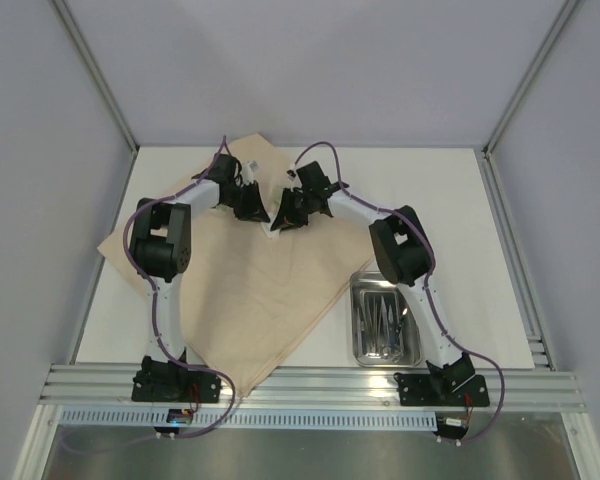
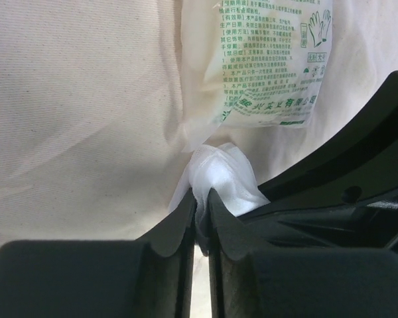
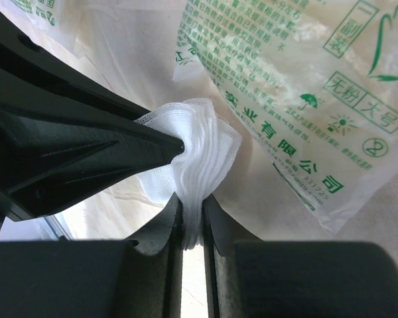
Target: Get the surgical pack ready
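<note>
Left gripper [image 2: 202,207]: my jaws were clenched on a bunched white gauze pad [image 2: 222,173] | right gripper [image 3: 192,222]: clenched on the same pad | pad: crumpled, layered, over the tan cloth [image 1: 240,290], beside a green-printed packet [image 3: 298,86] | steel tray [image 1: 355,320]: held instruments [image 1: 385,318], lay just right of the cloth.

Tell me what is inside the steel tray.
The shiny rectangular steel tray holds slim metal instruments lying lengthwise; they are too small to name singly, and anything beneath them is hidden.

tan cloth [image 1: 250,290], white gauze [image 3: 200,156], green-printed packet [image 3: 285,86]
</note>
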`<state>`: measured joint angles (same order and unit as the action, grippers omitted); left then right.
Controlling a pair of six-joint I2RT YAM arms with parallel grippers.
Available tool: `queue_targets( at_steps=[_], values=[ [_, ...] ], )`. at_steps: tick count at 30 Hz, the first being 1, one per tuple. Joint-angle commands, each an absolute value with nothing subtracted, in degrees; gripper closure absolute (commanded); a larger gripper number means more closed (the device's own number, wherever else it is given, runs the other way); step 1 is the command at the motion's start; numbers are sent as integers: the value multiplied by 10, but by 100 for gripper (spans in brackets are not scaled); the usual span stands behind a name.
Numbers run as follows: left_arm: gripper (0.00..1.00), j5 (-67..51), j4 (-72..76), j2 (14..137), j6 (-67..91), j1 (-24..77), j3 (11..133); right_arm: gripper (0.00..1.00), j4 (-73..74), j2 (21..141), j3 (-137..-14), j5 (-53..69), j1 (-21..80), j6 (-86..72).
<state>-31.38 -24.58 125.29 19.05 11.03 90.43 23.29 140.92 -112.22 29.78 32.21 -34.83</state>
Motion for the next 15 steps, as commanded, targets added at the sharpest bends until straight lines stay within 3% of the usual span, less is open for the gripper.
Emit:
queue_targets(
  at_steps=[1,2,5,9,15],
  values=[
    [81,-294,-262,1221,164,111,916,100,235,1398,-1131,292,327,-359],
    [65,-293,-269,1214,159,111,916,99,234,1391,-1127,290,327,-358],
    [48,-280,-287,1176,137,111,917,99,232,1353,-1103,286,327,-356],
    [39,-249,-326,1096,107,111,919,100,224,1287,-1061,286,327,-353],
    [34,-232,-387,991,48,110,911,100,238,1152,-937,259,326,-345]
  ],
)
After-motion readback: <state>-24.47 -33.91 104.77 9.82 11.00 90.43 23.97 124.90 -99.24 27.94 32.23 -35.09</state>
